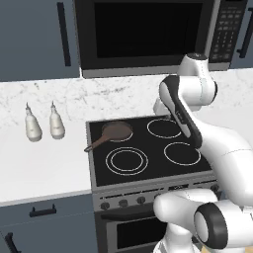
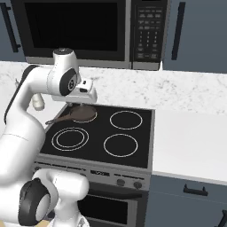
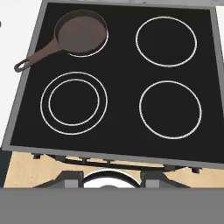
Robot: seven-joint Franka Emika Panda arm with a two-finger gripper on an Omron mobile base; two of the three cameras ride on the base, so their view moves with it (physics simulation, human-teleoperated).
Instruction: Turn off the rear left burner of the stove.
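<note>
The stove (image 3: 119, 74) has a flat black glass top (image 1: 150, 144) and a row of dark knobs (image 1: 123, 202) on its front panel. The rear left burner (image 3: 89, 55) is almost wholly covered by a small brown frying pan (image 3: 81, 32), whose handle points off the stove's left edge. My gripper (image 2: 83, 103) hangs high above the cooktop, near the pan, pointing straight down. It is open and holds nothing. In the hand view the whole cooktop lies below, with the knob row (image 3: 83, 160) just past its near edge.
Two white bottles (image 1: 43, 123) stand on the marble counter left of the stove. A black microwave (image 2: 88, 31) hangs above it. The front left zone has a double white ring (image 3: 73, 102); both right zones have single rings (image 3: 169, 109). White counter (image 2: 190, 142) stretches to the right.
</note>
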